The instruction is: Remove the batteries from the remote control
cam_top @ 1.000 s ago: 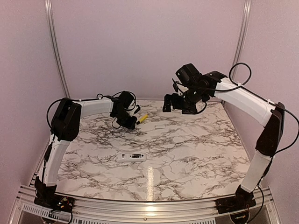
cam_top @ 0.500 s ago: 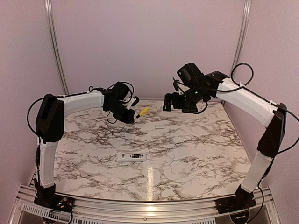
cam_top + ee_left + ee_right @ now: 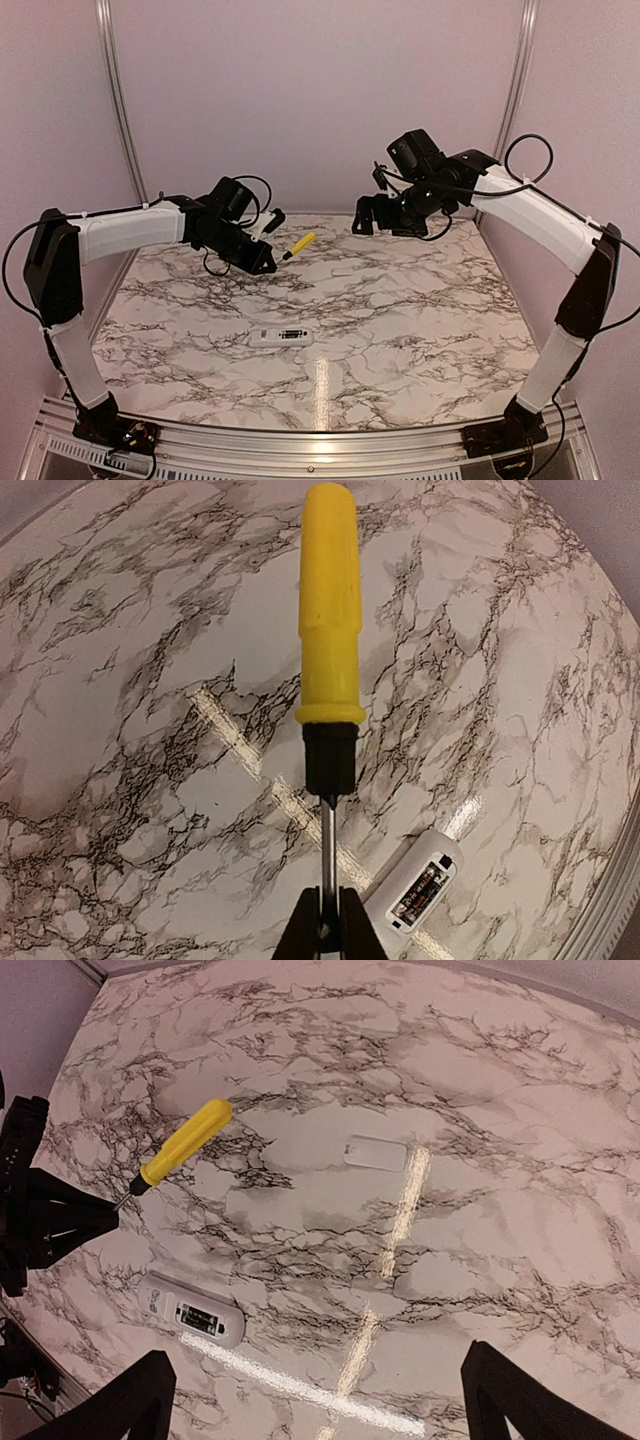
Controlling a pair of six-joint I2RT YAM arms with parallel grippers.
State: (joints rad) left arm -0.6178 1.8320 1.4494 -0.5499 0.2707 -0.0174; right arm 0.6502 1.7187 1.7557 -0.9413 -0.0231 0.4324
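The remote control (image 3: 281, 336) lies near-centre on the counter (image 3: 420, 310), its open compartment (image 3: 197, 1313) dark, contents unclear. The left fingers (image 3: 300, 932) pinch the shaft of the yellow screwdriver (image 3: 330, 610); the right fingers (image 3: 135, 1400) are spread wide. Since 1 second ago the left elbow (image 3: 50, 262) swung left; the remote stayed put.

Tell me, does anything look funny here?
Yes: the left gripper pinches the screwdriver backwards, by its thin metal shaft, with the yellow handle sticking out away from it.
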